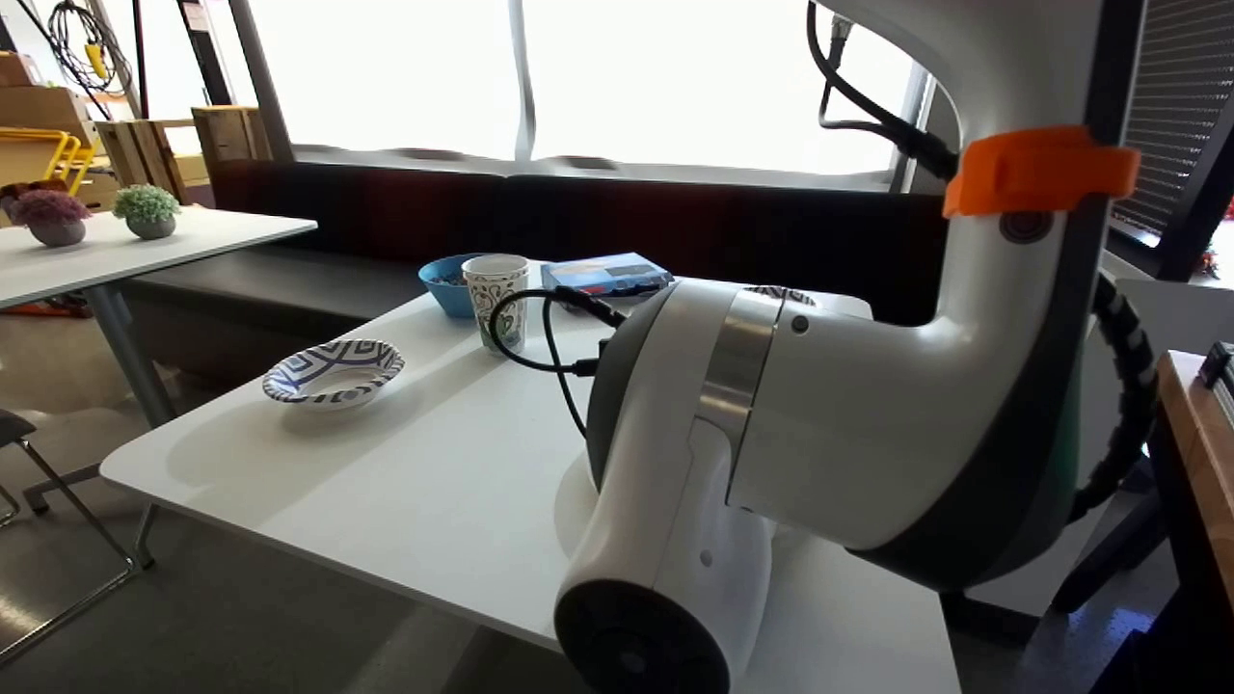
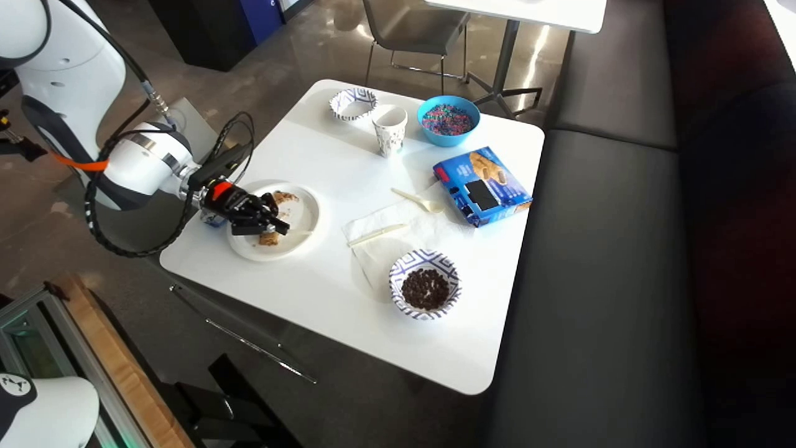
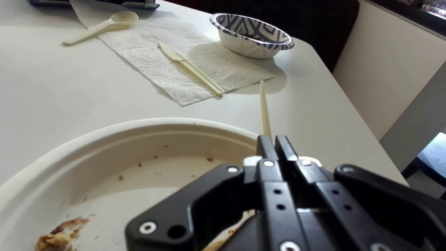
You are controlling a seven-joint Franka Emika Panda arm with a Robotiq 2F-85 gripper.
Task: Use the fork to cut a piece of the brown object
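Wrist view: past the rim of a white plate [image 3: 153, 127], a spoon [image 3: 122, 19] rests partly on a paper towel [image 3: 139, 52], with a knife [image 3: 195, 73] farther along it and a patterned bowl [image 3: 240, 43] near its edge. In an exterior view that bowl holds dark bits [image 2: 425, 289], and a blue box [image 2: 488, 177] lies on the desk [image 2: 342, 311] near the spoon. Along one edge of the desk stand a blue bowl [image 2: 444, 140] of coloured bits, a paper cup [image 2: 390, 134] and another patterned bowl [image 2: 354, 94]. Something blue [image 2: 213, 219], half covered, sits just beside the plate. A dark padded seat [image 2: 603, 261] runs beside the desk. The arm [image 1: 848, 414] stands in front of the gripper [image 3: 273, 139] and hides it in an exterior view.

The brown food [image 2: 268, 240] lies on the plate, partly hidden behind the gripper; a crumbly bit [image 2: 285, 197] sits near it, apart, and loose crumbs [image 3: 121, 177] are scattered over the plate. The gripper's jaws are closed together with barely a gap, and the fork [image 3: 265, 108] is pinched between the fingertips [image 3: 267, 148]. A thin pale end of it sticks out past them, above the plate. The rest of the fork is hidden, so I cannot tell whether it touches the brown food.
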